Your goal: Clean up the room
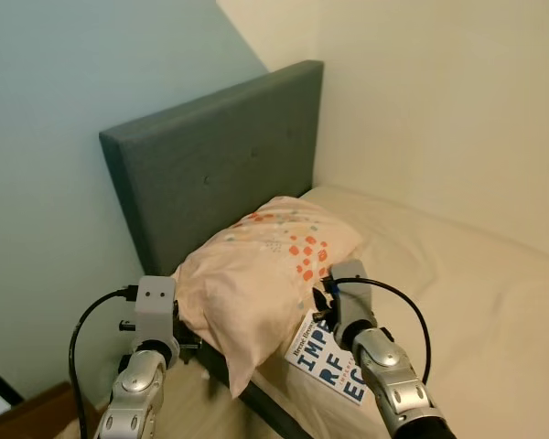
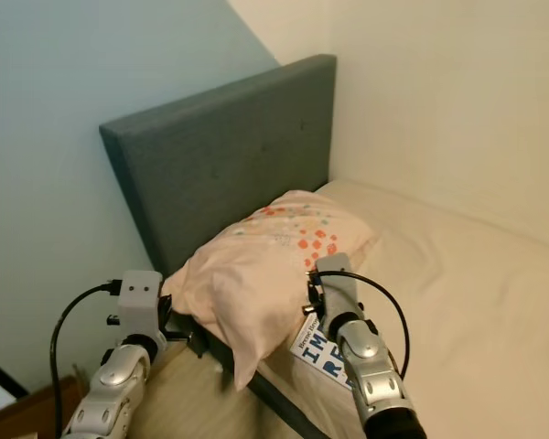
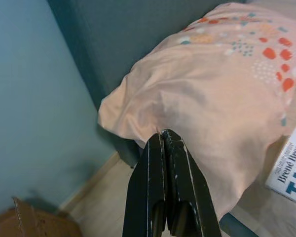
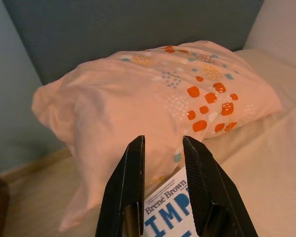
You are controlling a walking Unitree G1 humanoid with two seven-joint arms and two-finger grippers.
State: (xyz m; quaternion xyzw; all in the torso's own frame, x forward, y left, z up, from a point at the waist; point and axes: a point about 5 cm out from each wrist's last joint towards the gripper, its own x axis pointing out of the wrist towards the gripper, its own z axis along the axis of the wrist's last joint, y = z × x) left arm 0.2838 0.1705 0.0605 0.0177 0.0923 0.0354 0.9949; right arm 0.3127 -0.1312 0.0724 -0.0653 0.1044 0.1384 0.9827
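Note:
A peach pillow (image 1: 265, 265) with orange and teal dots lies at the head of the bed, against the grey headboard (image 1: 210, 165). Its near corner droops over the bed's edge. My left gripper (image 3: 161, 134) is shut, and its tips are at the pillow's lower left edge. I cannot tell if any cloth is pinched. My right gripper (image 4: 163, 145) is open at the pillow's right side, just above a white book (image 1: 325, 370) with blue letters. The book lies flat on the mattress, partly under my right wrist.
The cream mattress (image 1: 457, 302) stretches away to the right, along a cream wall. A teal wall (image 1: 37, 183) stands left of the headboard. Below it are pale wooden floor (image 3: 103, 197) and a brown box (image 3: 29, 222).

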